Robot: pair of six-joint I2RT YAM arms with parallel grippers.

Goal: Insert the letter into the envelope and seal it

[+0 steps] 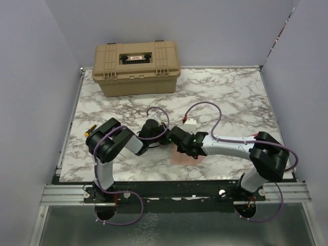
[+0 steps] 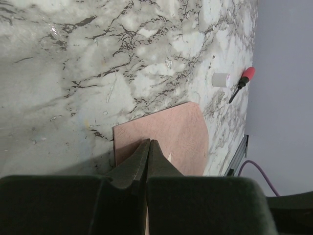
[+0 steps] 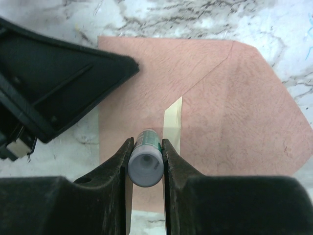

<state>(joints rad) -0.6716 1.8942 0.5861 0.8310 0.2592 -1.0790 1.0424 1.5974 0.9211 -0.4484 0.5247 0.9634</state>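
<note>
The envelope [image 3: 234, 112] is laid flat on the marble bench [image 1: 230, 92]. A small cylindrical tube [image 3: 145, 166] is clamped in the right claw [image 3: 146, 143] above it. The left claw [image 2: 149, 144] is held fully closed over the envelope's edge.

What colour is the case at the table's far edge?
The case is tan; top external view shows it best.

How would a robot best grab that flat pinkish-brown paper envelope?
Probably by its pointed flap, coming in low from the tip side: the pinkish-brown paper envelope lies flat on the marble table, so only that loose edge offers the jaws a hold.
</note>
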